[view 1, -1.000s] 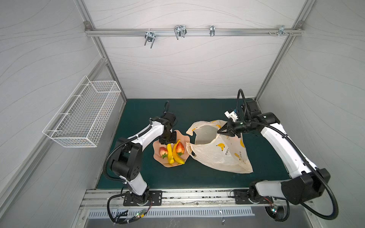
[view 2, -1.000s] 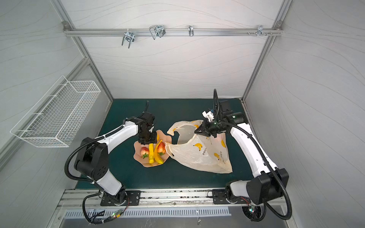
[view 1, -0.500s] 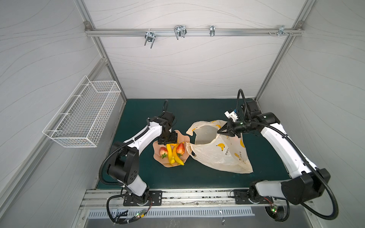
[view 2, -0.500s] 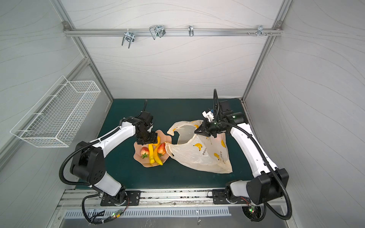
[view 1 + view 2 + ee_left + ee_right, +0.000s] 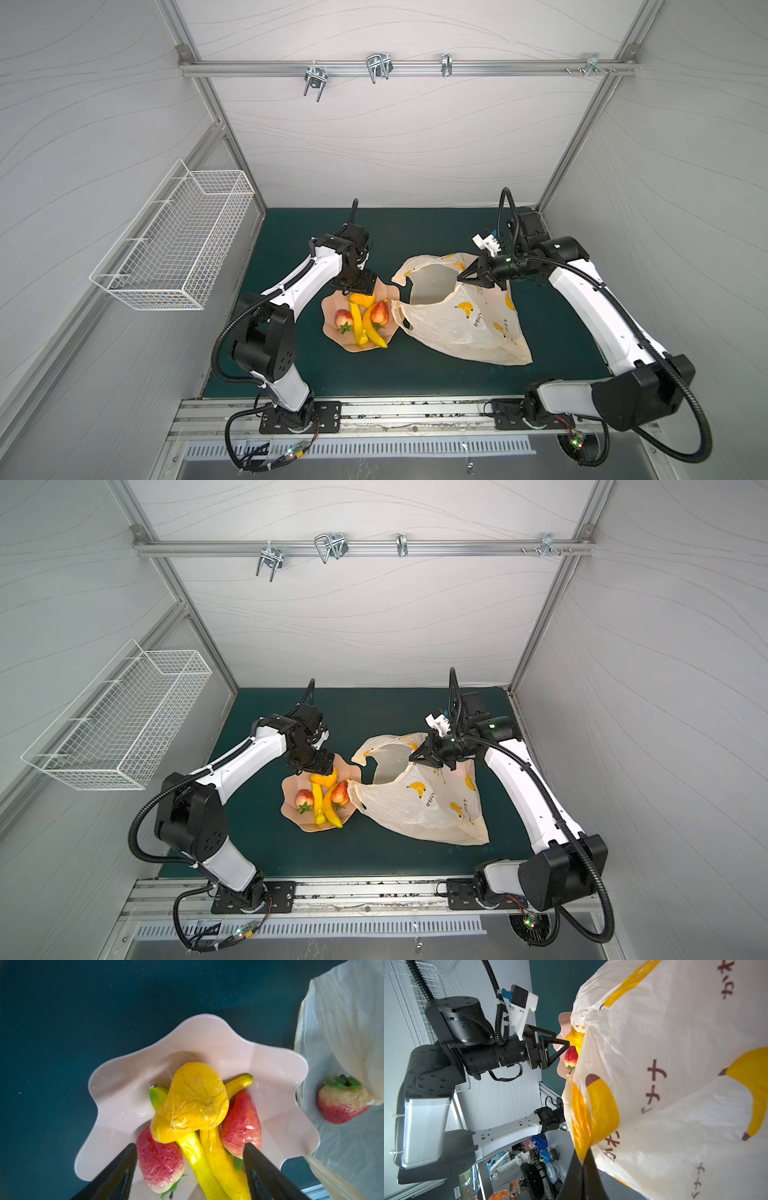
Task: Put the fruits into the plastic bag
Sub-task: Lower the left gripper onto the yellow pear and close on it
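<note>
On the pink scalloped plate lie two red strawberries, two yellow bananas and a crumpled orange fruit on top of them. My left gripper hangs open just above the pile, with nothing between its fingers. To the right lies the cream plastic bag, mouth towards the plate. Inside the bag rests another strawberry. My right gripper is shut on the bag's upper rim and holds it raised.
A white wire basket hangs on the left wall. A metal rail with hooks crosses the back wall high up. The dark green mat lies bare behind the plate and the bag.
My left gripper's jaws have spread wider above the plate, and that arm's elbow has swung a little to the left. The right arm and the bag have not moved.
</note>
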{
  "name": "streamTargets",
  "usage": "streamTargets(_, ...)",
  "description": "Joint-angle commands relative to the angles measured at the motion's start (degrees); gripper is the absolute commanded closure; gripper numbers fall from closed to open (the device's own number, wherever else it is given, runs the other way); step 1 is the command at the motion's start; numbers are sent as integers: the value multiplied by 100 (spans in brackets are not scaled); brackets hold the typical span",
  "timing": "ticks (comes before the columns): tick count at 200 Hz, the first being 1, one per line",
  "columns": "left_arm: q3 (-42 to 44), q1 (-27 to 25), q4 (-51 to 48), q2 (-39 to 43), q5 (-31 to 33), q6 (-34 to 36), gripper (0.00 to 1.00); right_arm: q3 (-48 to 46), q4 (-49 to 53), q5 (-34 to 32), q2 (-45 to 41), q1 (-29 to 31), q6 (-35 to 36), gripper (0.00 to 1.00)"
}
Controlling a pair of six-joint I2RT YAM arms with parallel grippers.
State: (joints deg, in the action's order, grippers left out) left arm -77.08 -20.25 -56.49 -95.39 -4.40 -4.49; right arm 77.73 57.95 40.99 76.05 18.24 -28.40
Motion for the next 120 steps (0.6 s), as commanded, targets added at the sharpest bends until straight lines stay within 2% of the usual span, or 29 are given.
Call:
streamTargets(1,-311,62,-136,-205,106,481,18,132,168,56,10,-39,110,100)
streamTargets(58,-355,100,36,-531,-88,573,17,212,247,83,50,-33,191,100)
streamTargets(120,-545,100,146,-832,-397,174,14,214,197,102,59,-32,177,100)
